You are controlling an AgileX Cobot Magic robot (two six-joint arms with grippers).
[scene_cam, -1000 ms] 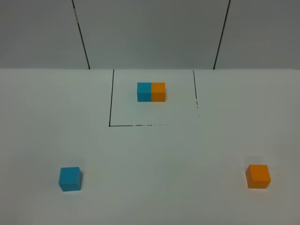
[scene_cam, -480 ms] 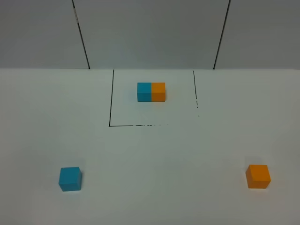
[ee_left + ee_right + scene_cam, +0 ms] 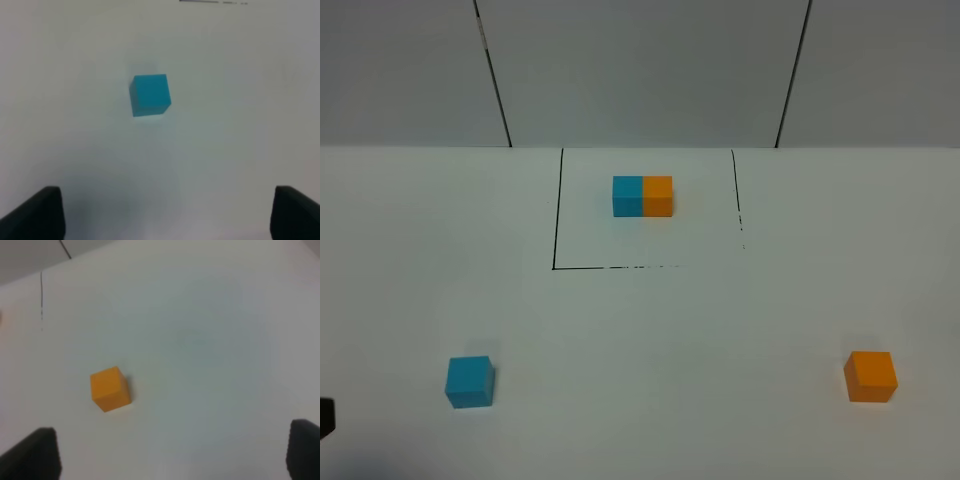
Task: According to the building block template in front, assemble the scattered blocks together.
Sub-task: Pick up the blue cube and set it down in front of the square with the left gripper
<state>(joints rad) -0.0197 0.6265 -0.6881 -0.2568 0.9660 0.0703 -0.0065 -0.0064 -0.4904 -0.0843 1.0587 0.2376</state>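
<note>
The building block template (image 3: 642,196) sits at the far middle of the white counter (image 3: 650,330), inside a thin black outline (image 3: 558,210) drawn on the surface. Its blue half is on the left and its orange half on the right, and the two touch. The outline's near edge is broken in places.

The scattered blocks lie on the near part of the counter, well apart from each other and from the template. The blue cube (image 3: 470,382) is at the near left and the orange cube (image 3: 871,377) at the near right. Each rests flat, and only bare counter lies between them.

The left gripper (image 3: 165,215) stands wide and holds nothing. The blue cube lies ahead of it, apart from both fingertips and turned slightly. In the high view a dark sliver (image 3: 325,418) shows at the left edge, near the blue cube; which part it is cannot be told.

The right gripper (image 3: 167,452) is also spread wide and holds nothing. The orange cube lies ahead of it, off toward one fingertip and set at an angle.

Grey wall panels (image 3: 640,70) with dark seams rise behind the counter.
</note>
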